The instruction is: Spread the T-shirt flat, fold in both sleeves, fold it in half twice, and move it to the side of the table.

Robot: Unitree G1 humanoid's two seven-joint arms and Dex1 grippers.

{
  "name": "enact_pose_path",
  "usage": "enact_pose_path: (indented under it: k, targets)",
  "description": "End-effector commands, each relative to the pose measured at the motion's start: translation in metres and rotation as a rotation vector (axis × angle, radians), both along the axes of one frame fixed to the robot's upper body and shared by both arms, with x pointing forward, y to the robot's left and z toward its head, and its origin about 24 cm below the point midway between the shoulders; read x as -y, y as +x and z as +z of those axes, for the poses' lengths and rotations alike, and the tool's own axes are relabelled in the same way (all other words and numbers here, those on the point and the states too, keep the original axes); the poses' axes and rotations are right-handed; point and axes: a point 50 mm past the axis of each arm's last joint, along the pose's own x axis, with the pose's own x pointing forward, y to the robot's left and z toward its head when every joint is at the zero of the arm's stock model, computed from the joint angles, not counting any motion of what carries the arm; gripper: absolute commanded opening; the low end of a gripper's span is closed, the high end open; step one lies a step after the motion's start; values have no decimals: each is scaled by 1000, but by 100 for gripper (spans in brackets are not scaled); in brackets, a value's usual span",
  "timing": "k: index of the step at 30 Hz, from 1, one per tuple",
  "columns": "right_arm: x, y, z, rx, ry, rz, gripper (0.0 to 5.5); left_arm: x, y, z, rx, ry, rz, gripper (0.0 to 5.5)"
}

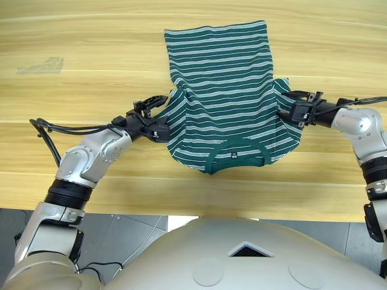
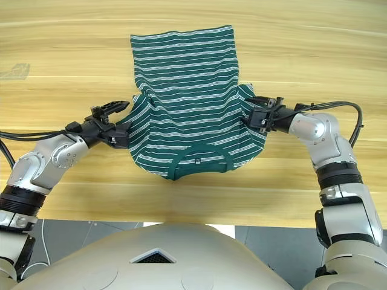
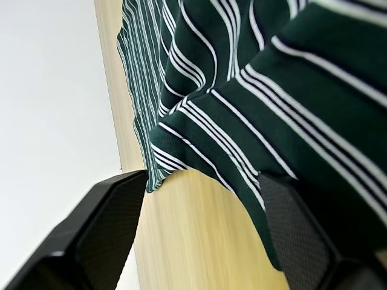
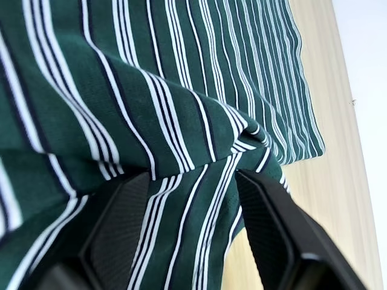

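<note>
- Green striped T-shirt (image 1: 227,90) lies on the wooden worktop (image 1: 72,157), long axis running away from the robot, collar (image 1: 236,154) nearest.
- Left claw (image 1: 162,118) at the T-shirt's left sleeve, fingers apart.
- Right claw (image 1: 289,107) at its right sleeve, fingers apart, cloth between.

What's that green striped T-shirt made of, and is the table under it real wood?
The T-shirt looks like soft knit fabric, perhaps cotton or a blend, with a matte finish: it drapes and bunches into folds. The table is pale wood or a wood-look laminate, smooth with a slight sheen and long grain lines. Which of the two it is can't be told.
</note>
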Motion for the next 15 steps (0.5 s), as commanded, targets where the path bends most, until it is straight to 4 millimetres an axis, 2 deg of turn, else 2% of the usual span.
enact_pose_path:
  k: [1, 5, 9, 12, 15]
  targets:
    - [2, -7, -15, -65, -39, 9, 263, -1, -9, -20, -90, 8, 14, 338]
    - [5, -18, -20, -130, -67, 42, 263, -2, -14, -28, -115, 11, 21, 338]
    - [4, -22, -19, -106, -30, 29, 263, -8, -24, -35, -161, 22, 40, 338]
    - [6, -29, -18, -102, -22, 24, 263, -24, -39, -41, -214, 77, 76, 338]
    - [11, -39, -18, -89, -5, -6, 263, -36, -63, -45, -294, 116, 92, 338]
